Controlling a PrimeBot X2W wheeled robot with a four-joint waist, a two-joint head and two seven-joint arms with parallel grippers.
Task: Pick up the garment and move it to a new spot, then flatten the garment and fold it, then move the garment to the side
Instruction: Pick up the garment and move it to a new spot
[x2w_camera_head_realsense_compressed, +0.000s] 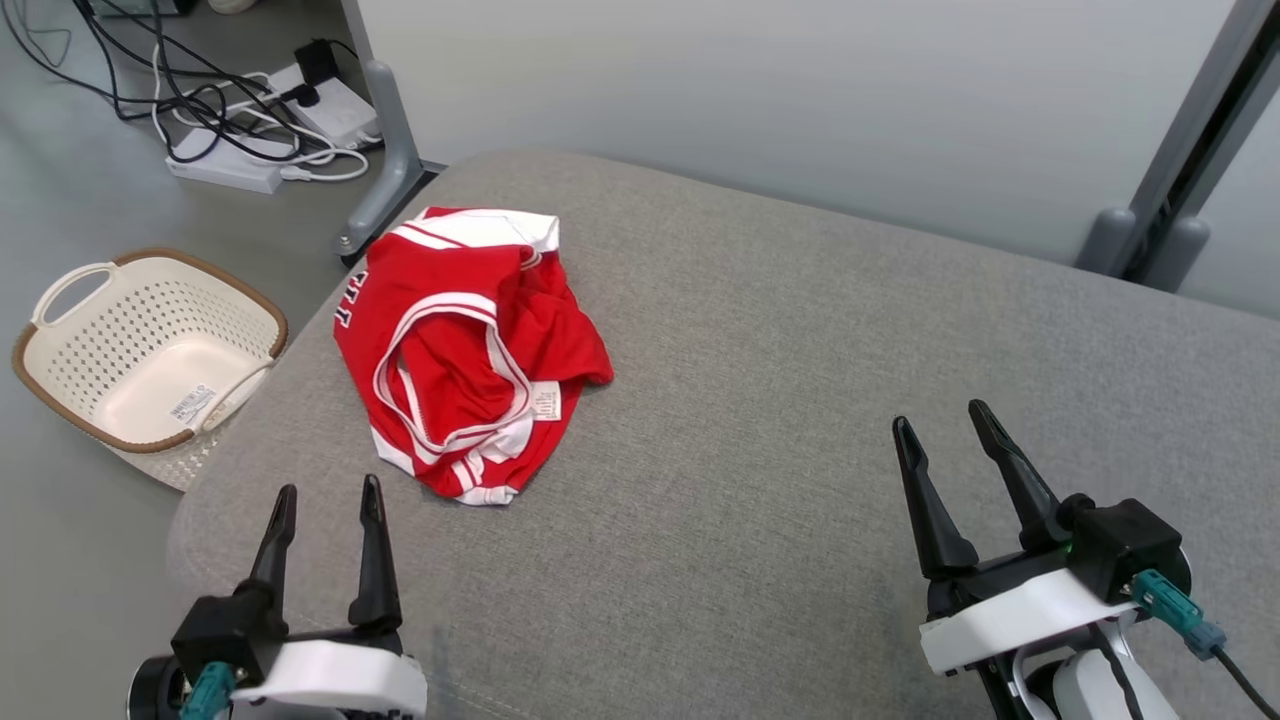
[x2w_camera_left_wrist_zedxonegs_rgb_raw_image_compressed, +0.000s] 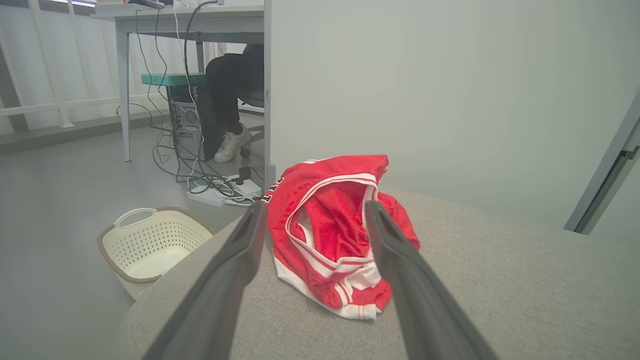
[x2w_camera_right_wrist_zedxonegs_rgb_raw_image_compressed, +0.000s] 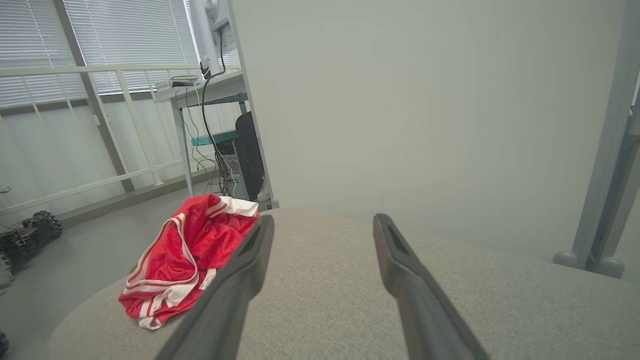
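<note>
The garment is a red jersey with white trim, lying crumpled on the left part of a grey upholstered surface. In the left wrist view the garment sits just beyond the fingers; in the right wrist view the garment lies off to the left. My left gripper stands open at the lower left, a short way in front of the garment, with nothing between its fingers. At the lower right my right gripper is open too, empty, far to the right of the garment.
A cream perforated basket stands on the floor left of the surface. Cables and power strips lie on the floor behind it. A grey partition with metal feet runs along the far edge. A seated person's leg and shoe show under a desk.
</note>
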